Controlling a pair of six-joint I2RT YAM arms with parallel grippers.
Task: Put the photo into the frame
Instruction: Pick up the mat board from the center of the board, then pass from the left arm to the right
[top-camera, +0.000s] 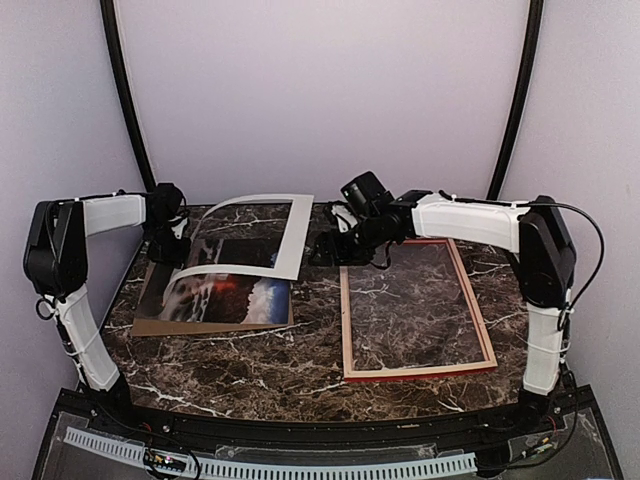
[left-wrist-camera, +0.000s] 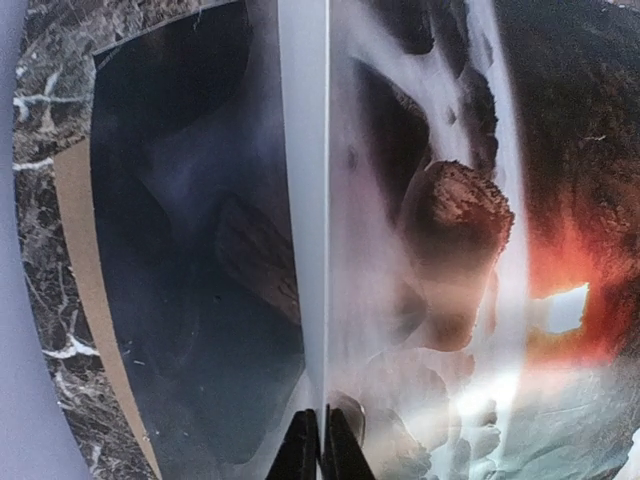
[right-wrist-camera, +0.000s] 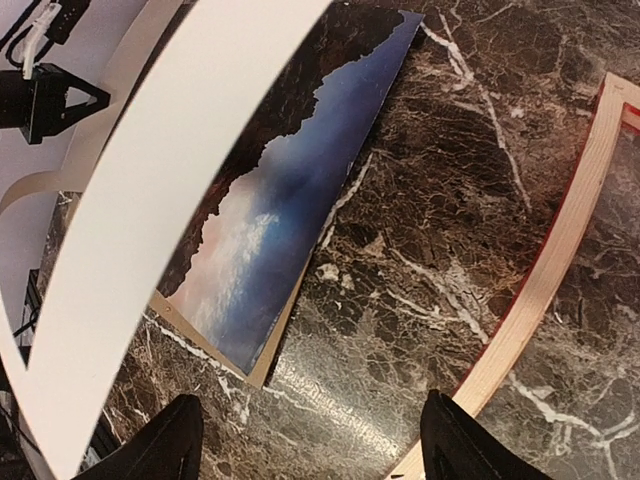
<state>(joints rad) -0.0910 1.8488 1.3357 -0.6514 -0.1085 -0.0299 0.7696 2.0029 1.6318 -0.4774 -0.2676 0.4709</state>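
The photo (top-camera: 225, 295), dark rocks with a red-orange glow, lies face up on the brown backing board (top-camera: 150, 325) at the left. My left gripper (top-camera: 170, 252) is shut on the left edge of the white mat border (top-camera: 285, 235) and holds it raised and curved above the photo. In the left wrist view the fingers (left-wrist-camera: 300, 450) pinch the mat (left-wrist-camera: 303, 200) seen edge-on over the photo (left-wrist-camera: 450, 250). The frame (top-camera: 347, 330) lies back up at the right, with pale wood rails and a red lower edge. My right gripper (top-camera: 322, 252) is open and empty over bare marble between the photo (right-wrist-camera: 290, 190) and the frame rail (right-wrist-camera: 550, 270).
The dark marble tabletop (top-camera: 300, 355) shows between the backing board and the frame. The backing board's corner (right-wrist-camera: 265, 365) sticks out under the photo. The raised mat (right-wrist-camera: 150, 200) hangs close to my right gripper (right-wrist-camera: 315, 445). Grey walls close in the table at the back and sides.
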